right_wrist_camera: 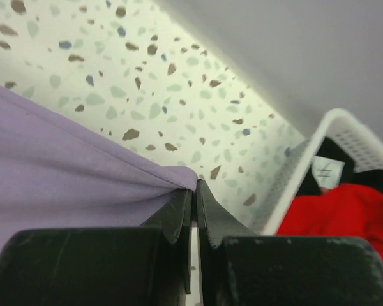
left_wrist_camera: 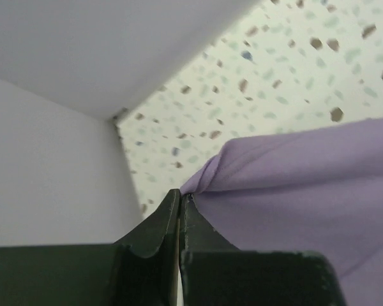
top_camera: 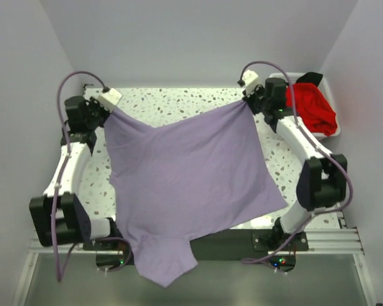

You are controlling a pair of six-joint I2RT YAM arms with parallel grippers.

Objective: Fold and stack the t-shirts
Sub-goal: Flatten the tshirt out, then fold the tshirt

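Here | left gripper, right gripper clamp lavender tee | label: right wrist only

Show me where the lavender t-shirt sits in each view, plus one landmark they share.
Top external: lavender t-shirt spread across the centre, far corners pinched by the left gripper and right gripper.
Left wrist: lower right, its corner between the shut fingertips.
Right wrist: lower left, its corner between the shut fingertips.
Shared landmark: the speckled tabletop.
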